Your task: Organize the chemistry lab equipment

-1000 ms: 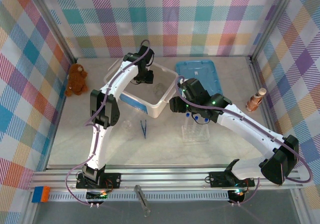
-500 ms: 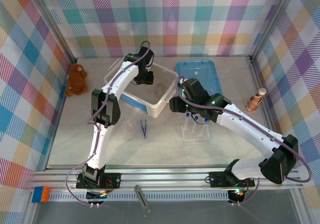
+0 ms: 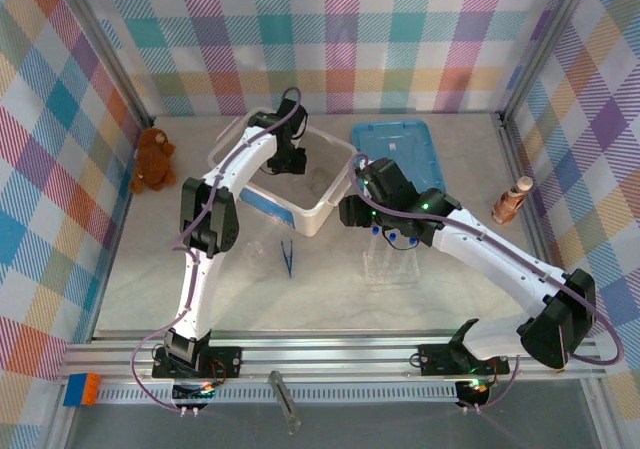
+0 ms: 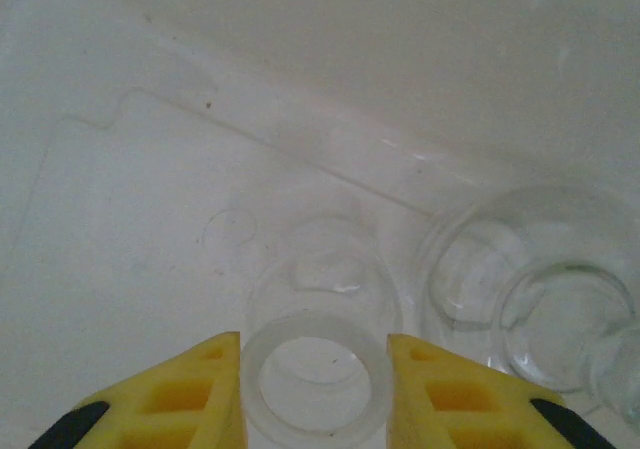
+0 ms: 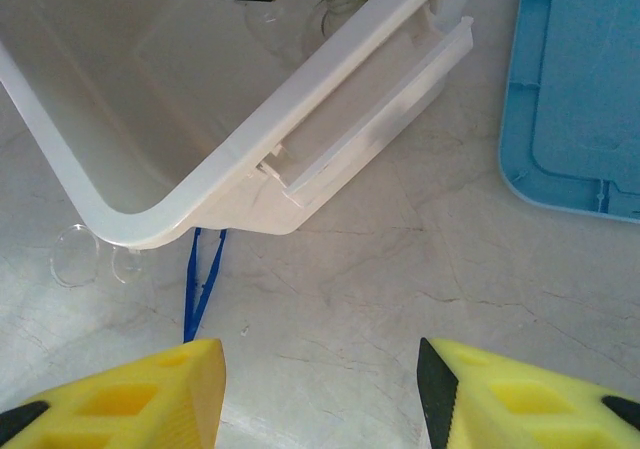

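Clear glass fills my left wrist view: a small round-mouthed flask (image 4: 315, 324) inside the white bin (image 5: 300, 119), my left jaws pressed to both sides of its neck. A second clear vessel (image 4: 540, 309) sits just beside it, cut off at the frame edge. My right jaws hang well apart, holding nothing, over the marble surface (image 5: 400, 259) near the blue tweezers (image 5: 200, 279). Blue-capped tubes (image 3: 392, 236) are half hidden under the right arm by the clear rack (image 3: 390, 267), which is hard to make out.
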Robot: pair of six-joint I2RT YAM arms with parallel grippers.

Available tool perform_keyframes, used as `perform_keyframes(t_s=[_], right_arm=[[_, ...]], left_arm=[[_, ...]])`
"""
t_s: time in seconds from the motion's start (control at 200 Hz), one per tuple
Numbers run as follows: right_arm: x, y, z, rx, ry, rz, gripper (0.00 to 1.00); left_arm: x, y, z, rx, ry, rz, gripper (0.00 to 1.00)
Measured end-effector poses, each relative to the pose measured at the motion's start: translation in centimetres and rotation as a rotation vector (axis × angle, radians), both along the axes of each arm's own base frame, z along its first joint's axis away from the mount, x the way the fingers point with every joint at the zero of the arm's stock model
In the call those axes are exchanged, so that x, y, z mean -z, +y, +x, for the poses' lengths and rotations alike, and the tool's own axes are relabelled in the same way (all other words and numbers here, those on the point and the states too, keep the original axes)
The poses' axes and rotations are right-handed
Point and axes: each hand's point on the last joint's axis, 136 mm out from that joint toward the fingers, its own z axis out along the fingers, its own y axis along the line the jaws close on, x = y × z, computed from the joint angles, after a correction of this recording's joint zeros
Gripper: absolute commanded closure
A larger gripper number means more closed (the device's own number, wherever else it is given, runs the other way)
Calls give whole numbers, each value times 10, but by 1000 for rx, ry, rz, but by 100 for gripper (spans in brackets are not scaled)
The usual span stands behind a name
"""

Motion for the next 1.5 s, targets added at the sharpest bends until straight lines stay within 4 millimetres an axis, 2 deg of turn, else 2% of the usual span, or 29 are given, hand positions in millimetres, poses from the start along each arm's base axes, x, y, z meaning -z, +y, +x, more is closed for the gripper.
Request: perform_keyframes(t_s=[0.22,0.345,0.625,0.82,0.995,1.23,1.345,1.5], right_arm=[[0,0,0,0,0,1,46],[0,0,0,1,1,1,46],[8,-2,-2,3,14,-9,46],[7,-1,-2,3,12,-7,46],[7,-1,-1,3,11,-6,46],[3,-2,-2,3,3,1,44],[0,-2,-3,3,-3,7,44],[-3,-2,-4,-3,-8,19,42]], left_arm=[[3,1,-8,4,14,6,68],[3,0,-8,8,15,4,61],[3,-2,-9,17,18,-4,53],[-6,-3,-6,17,-3,-12,50],[-36,-4,-6,18,-57,-35,48],[-108,-4,-18,26,-189,-67,48],[-142,1,-45,37,-246,-67,48],[-159,19,-99,43,-264,-43,47]])
